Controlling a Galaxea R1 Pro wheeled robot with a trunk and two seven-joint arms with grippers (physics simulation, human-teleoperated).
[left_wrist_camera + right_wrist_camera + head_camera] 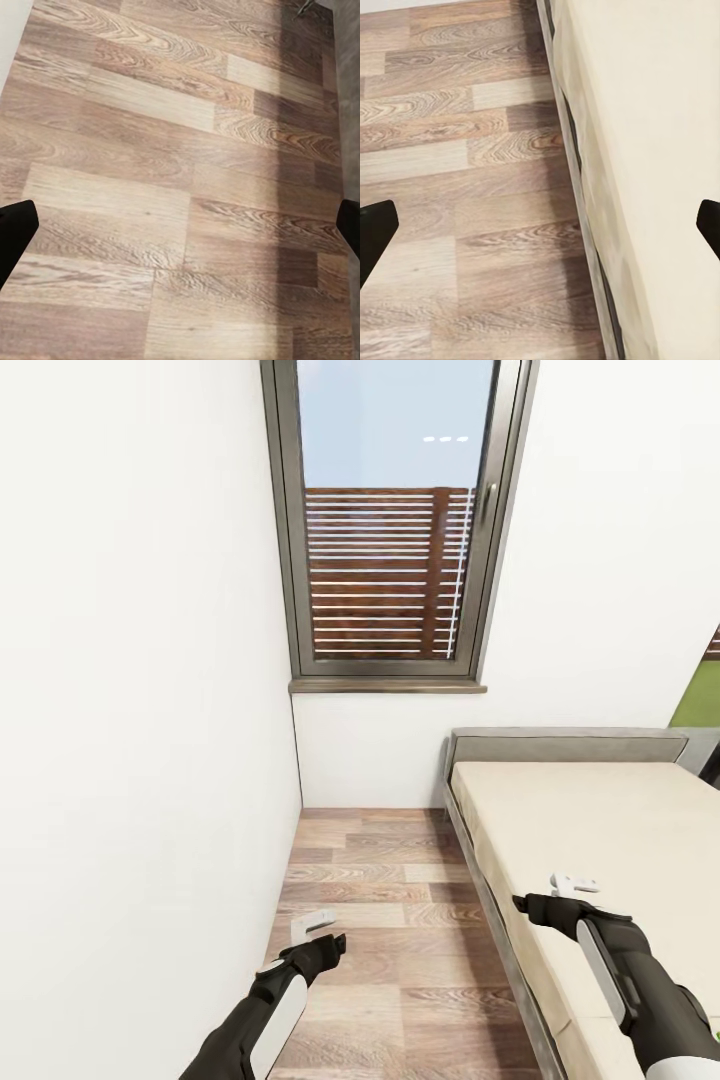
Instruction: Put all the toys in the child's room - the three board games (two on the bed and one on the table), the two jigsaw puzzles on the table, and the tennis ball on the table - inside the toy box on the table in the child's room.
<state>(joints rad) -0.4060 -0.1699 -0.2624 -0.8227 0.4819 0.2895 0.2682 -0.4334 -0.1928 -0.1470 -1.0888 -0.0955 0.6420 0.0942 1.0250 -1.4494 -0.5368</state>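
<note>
I see the bed (600, 840) at right, floor (390, 920) beside it, wall (130, 710) left, window (395, 520) ahead

Cream bed (620, 830) (bare) beside floor (390, 920)

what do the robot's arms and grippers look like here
Both arms are black with a long white panel along the forearm. The left gripper and right gripper have black fingers on black wrists. In the wrist views the fingertips look black. No cables or markings show.

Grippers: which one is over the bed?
The right gripper, hovering above the bed mattress edge; the left gripper is over the wood floor.
</note>
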